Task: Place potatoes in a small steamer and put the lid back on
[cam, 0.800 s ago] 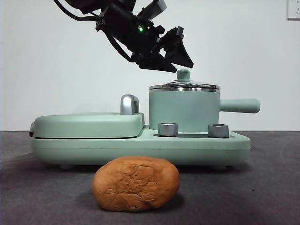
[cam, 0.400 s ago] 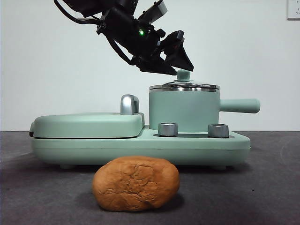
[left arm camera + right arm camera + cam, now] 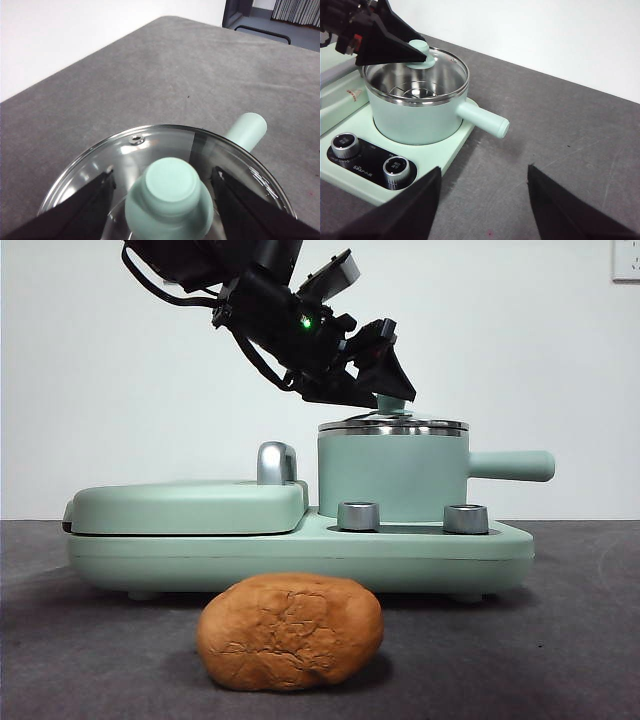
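Here the left claw [image 3: 162,200] is spread around the knob of the lid [image 3: 392,424], seated on the steamer [image 3: 392,474]. The bread roll [image 3: 290,630] is set on the near surface [image 3: 560,640]; the right claw [image 3: 482,210] is spread, apart.

Your left hand [image 3: 165,197] slants down from the upper left of the front view, jaws spread wide on either side of the lid's knob [image 3: 170,200], not yet closed on it; your right hand [image 3: 482,210] hangs apart, jaws wide open, holding nothing.
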Available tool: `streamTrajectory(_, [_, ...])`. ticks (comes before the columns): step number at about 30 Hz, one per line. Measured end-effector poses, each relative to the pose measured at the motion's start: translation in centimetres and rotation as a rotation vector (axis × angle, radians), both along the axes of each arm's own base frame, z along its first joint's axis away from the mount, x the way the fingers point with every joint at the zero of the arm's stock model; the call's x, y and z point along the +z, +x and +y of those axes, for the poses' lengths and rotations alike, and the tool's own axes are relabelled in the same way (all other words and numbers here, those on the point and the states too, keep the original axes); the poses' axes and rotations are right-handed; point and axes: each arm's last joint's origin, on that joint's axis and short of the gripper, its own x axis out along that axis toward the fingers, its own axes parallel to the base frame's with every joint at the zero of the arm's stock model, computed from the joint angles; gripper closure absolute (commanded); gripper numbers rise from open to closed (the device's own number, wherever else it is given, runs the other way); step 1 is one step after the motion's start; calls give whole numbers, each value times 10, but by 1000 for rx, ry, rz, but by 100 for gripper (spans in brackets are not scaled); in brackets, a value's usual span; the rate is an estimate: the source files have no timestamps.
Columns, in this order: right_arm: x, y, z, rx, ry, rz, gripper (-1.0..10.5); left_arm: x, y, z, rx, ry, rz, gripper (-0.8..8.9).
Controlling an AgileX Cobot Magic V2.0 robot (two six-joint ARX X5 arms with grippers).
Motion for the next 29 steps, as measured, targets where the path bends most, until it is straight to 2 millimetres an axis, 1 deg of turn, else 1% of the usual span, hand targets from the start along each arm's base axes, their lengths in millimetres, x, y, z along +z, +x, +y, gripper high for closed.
streamTrajectory(2, [0,0,0,0,0,0,674,0,0,0,0,-1,-2,530])
streamTrajectory(5, [0,0,0,0,0,0,673,0,0,0,0,0,0,605])
streamTrajectory(9, [0,0,0,0,0,0,674,0,0,0,-1,-1,0,665])
streamTrajectory(15, [0,0,0,0,0,0,674,0,0,-1,-4,-1,1,667])
streamTrajectory(16, [0,0,0,0,0,0,673,0,0,-1,-4,0,2,680])
streamTrajectory(20, [0,0,0,0,0,0,674,0,0,-1,-4,2,4,811])
streamTrajectory(29, [0,0,0,0,0,0,674,0,0,-1,-4,2,4,808])
